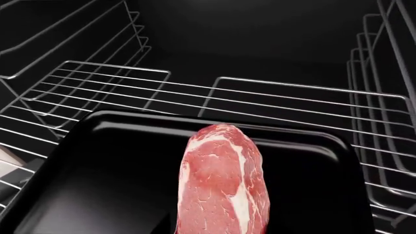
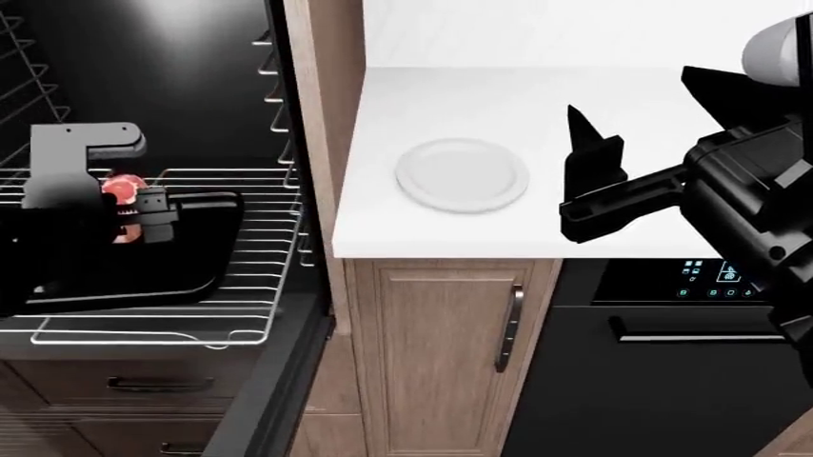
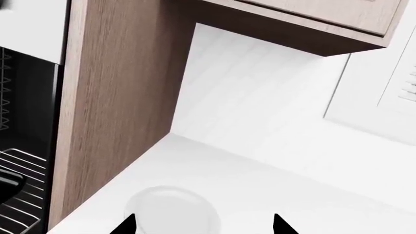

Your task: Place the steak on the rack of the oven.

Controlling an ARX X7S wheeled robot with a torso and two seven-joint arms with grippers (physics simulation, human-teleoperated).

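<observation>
Marbled red-pink steak | glossy black tray | silver wire rack

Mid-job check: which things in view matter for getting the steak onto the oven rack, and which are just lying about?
Belong to the job:
- steak, held in the left tool
- rack, pulled out
- oven, door open
- black baking tray on the rack, under the steak

Just lying about:
- white plate on the counter
- right tool, empty, over the counter
</observation>
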